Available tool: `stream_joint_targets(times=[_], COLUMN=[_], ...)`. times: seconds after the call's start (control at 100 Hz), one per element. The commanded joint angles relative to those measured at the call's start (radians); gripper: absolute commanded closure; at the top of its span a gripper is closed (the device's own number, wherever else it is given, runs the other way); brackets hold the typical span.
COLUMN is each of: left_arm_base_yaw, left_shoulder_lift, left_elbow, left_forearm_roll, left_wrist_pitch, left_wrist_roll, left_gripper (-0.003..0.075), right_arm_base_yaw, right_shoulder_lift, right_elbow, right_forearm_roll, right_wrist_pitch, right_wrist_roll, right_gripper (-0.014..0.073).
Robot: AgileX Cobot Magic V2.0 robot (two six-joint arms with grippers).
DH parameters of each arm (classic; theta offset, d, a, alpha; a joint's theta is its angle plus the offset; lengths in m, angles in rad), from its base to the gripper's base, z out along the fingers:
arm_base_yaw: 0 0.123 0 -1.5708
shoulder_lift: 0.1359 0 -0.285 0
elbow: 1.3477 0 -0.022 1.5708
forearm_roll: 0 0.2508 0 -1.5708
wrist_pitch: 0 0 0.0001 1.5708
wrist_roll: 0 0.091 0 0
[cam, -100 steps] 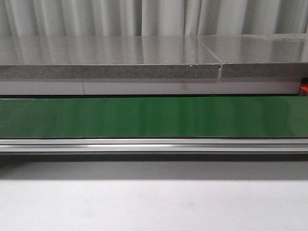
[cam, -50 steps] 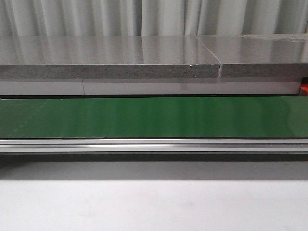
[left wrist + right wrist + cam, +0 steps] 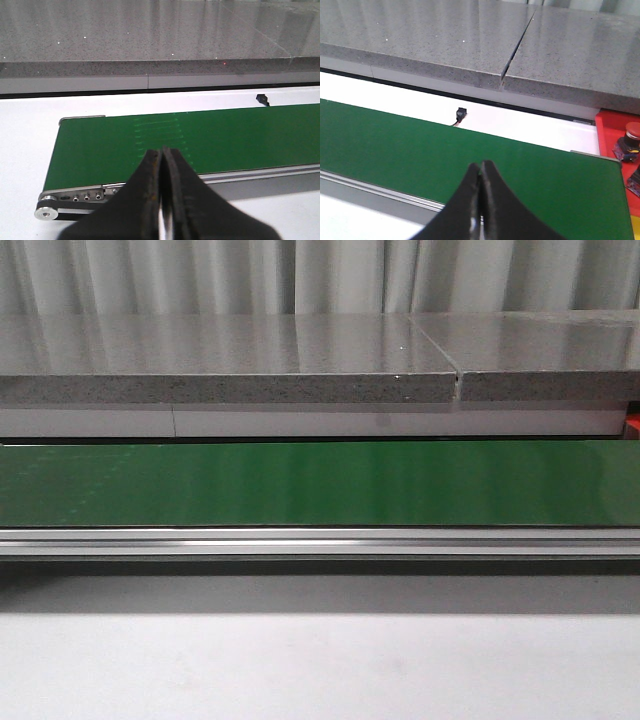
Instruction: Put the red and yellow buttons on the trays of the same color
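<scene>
While pressed together, both fingers hold nothing.

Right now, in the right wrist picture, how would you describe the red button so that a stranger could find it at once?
Start from the long green belt and follow it to its end on the side of the red tray. The red button stands in that tray, just beyond the belt's end. It has a round red cap on a dark base; of the two dark-based things there, it is the one farther from the camera.
</scene>
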Motion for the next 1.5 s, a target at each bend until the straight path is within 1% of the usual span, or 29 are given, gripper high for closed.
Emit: stream_joint_targets(times=[0.0, 0.16, 0.31, 0.4, 0.53, 0.58, 0.65, 0.82, 0.96, 1.08, 1.23, 1.27, 1.36, 1.49], left_arm_base_yaw=[-0.006, -0.006, -0.006, -0.006, -0.006, -0.006, -0.006, -0.006, -0.006, -0.006, -0.006, -0.006, -0.006, -0.006], left_shoulder_lift=[0.013, 0.013, 0.013, 0.013, 0.013, 0.013, 0.013, 0.013, 0.013, 0.013, 0.013, 0.013, 0.013, 0.013], left_elbow=[-0.024, -0.024, -0.024, -0.024, -0.024, -0.024, -0.024, -0.024, -0.024, -0.024, -0.024, -0.024, -0.024, -0.024], left_forearm_roll=[-0.017, -0.017, -0.017, -0.017, -0.017, -0.017, -0.017, -0.017, -0.017, -0.017, -0.017, -0.017, -0.017, -0.017], left_wrist_pitch=[-0.073, -0.073, -0.073, -0.073, -0.073, -0.073, -0.073, -0.073, -0.073, -0.073, -0.073, -0.073, -0.073, -0.073], left_wrist_roll=[-0.005, -0.005, -0.005, -0.005, -0.005, -0.005, -0.005, -0.005, -0.005, -0.005, -0.005, -0.005, -0.005, -0.005], left_gripper=[0.0739, 0.0739, 0.0739, 0.0739, 0.0739, 0.0739, 0.0739, 0.0739, 0.0739, 0.0739, 0.0739, 0.0739, 0.0739, 0.0739], right_arm_base_yaw=[0.003, 0.01, 0.022, 0.056, 0.133, 0.156, 0.172, 0.174, 0.174, 0.174, 0.174, 0.173, 0.173, 0.172], right_shoulder_lift=[0.006, 0.007, 0.007, 0.006, -0.015, -0.029, -0.053, -0.114, -0.158, -0.203, -0.276, -0.3, -0.349, -0.37], right_elbow=[-0.026, -0.026, -0.004, 0.022, 0.09, 0.117, 0.157, 0.247, 0.335, 0.419, 0.506, 0.504, 0.503, 0.503], right_forearm_roll=[0.012, 0.012, 0.029, 0.03, 0.002, -0.021, -0.081, -0.286, -0.394, -0.44, -0.441, -0.45, -0.494, -0.537], right_wrist_pitch=[-0.055, -0.059, -0.144, -0.189, -0.264, -0.294, -0.334, -0.414, -0.499, -0.592, -0.68, -0.648, -0.628, -0.632], right_wrist_roll=[-0.008, -0.008, -0.006, -0.004, -0.002, 0.016, 0.081, 0.326, 0.452, 0.502, 0.503, 0.503, 0.503, 0.503], right_gripper=[0.066, 0.066, 0.066, 0.066, 0.066, 0.066, 0.066, 0.066, 0.066, 0.066, 0.066, 0.066, 0.066, 0.066])
